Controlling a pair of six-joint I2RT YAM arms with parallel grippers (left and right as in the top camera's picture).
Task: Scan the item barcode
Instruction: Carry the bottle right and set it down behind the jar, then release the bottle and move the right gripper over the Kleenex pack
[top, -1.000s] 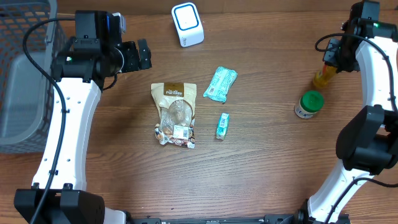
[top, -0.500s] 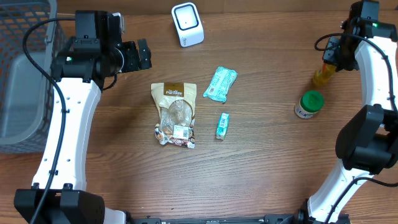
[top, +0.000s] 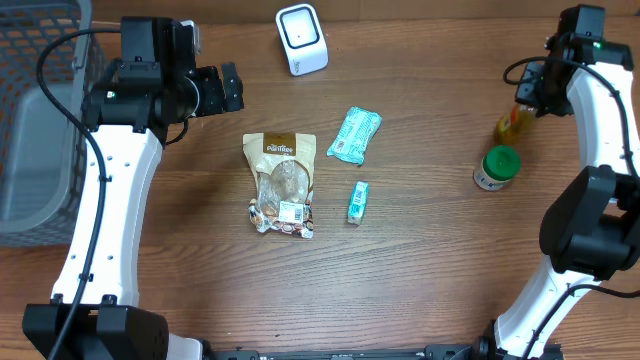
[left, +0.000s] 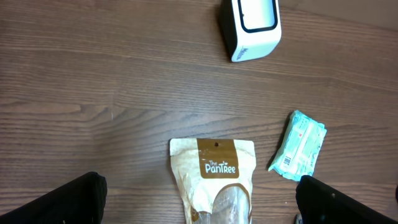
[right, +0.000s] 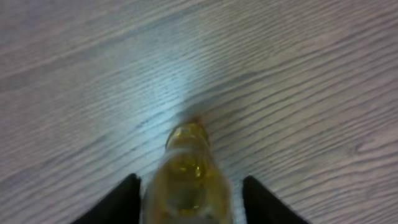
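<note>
1 item: yellow bottle (right: 186, 177), clear with amber liquid, on the far right of the table (top: 430, 280), just beyond a green-lidded jar (top: 497, 167).
Right gripper (right: 189, 199): arm reaches far out, 1 finger on either side of the bottle; blur hides whether they press it or stand free.
Writing: brown pouch (left: 213, 177) at mid-table reads "The PanTree"; print on the small teal box (top: 358, 201) and the teal pack (top: 355, 135) is too small to read.
Left gripper (top: 226, 88): spread wide, holding nothing, above bare wood beyond the pouch.
Scanner (top: 301, 39): white box with a dark-framed pale window, at the far edge.
</note>
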